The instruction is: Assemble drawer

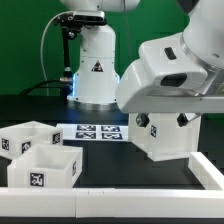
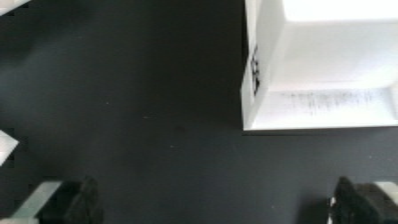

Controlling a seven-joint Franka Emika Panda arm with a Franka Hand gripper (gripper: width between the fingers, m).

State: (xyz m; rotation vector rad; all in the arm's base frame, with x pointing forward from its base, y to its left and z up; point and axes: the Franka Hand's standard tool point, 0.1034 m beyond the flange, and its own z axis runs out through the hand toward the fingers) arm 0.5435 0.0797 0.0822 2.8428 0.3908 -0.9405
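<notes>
Here the end effector point(image 2: 217, 205) hangs over the black table point(image 1: 110, 165), its fingers point(image 2: 71, 200) spread apart with nothing between them. The large boxy casing point(image 1: 168, 140) stands just beside the marker board point(image 1: 95, 132), at the exterior view's right. The first tray point(image 1: 25, 140) and the second tray point(image 1: 50, 172) sit close together near the board's opposite end.

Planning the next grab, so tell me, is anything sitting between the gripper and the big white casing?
Nothing visible. In the wrist view only bare black table lies between the open gripper and the casing. The two trays sit close together at the exterior view's left.
</notes>
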